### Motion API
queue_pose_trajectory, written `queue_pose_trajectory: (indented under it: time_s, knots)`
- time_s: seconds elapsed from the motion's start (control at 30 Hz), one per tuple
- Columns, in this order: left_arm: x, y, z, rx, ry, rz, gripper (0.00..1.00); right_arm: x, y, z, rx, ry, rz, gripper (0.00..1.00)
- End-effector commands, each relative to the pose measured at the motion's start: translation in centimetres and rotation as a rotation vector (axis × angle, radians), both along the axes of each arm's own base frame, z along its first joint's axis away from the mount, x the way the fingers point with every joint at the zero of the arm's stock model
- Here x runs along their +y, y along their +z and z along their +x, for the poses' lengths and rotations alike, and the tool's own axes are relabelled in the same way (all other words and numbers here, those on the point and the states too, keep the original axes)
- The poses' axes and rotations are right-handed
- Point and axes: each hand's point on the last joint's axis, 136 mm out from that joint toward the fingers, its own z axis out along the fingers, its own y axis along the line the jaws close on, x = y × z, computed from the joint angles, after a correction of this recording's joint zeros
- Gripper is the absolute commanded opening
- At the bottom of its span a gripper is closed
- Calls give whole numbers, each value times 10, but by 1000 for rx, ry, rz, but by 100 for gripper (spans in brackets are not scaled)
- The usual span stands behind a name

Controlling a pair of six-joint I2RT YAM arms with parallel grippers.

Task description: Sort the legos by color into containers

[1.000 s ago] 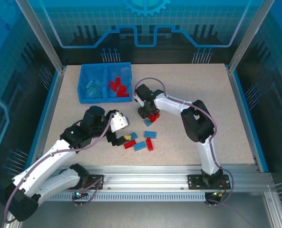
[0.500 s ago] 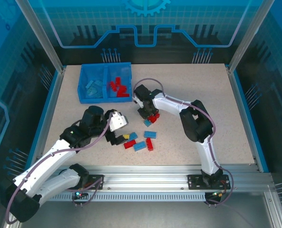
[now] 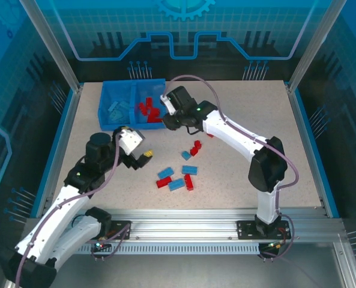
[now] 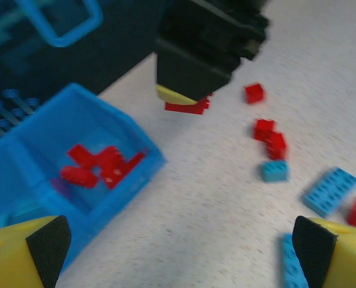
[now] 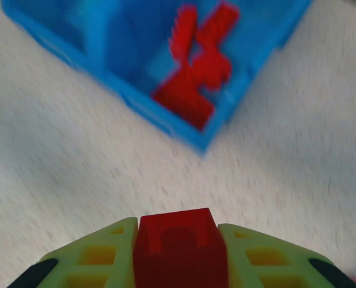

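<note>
The blue bin point(image 3: 132, 84) stands at the back left; its left compartment holds light blue bricks point(image 3: 115, 110), its right one red bricks point(image 3: 147, 109). My right gripper point(image 3: 167, 122) hovers just off the bin's near right corner, shut on a red brick point(image 5: 176, 240). The left wrist view shows that brick point(image 4: 188, 107) hanging below the right gripper's dark body. My left gripper point(image 3: 143, 157) is open above bare table south of the bin, with nothing between its fingertips point(image 4: 45, 243). Loose red bricks point(image 3: 195, 147) and blue bricks point(image 3: 176, 185) lie mid-table.
The bin's near corner point(image 5: 203, 146) lies straight ahead of the right gripper, with the red pile point(image 5: 199, 66) behind it. Loose bricks point(image 4: 275, 171) lie right of the left gripper. Metal frame posts and blue rails edge the table.
My right gripper has lifted a red brick from the loose pile and carried it back-left toward the bin. The left arm has drawn back to the left, away from the bricks.
</note>
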Motion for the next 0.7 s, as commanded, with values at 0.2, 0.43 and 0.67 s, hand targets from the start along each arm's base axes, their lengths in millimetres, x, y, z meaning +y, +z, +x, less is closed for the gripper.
queue_pose_trajectory:
  time_s: [0.2, 0.43, 0.67]
  knots:
    - [77, 25, 24, -88, 447, -92, 99, 56, 26, 86, -264, -116, 38, 26]
    - [94, 32, 21, -135, 530, -97, 99, 96, -18, 131, -279, -67, 46, 28]
    - [89, 29, 24, -117, 504, -100, 99, 117, -28, 139, -273, -30, 161, 43]
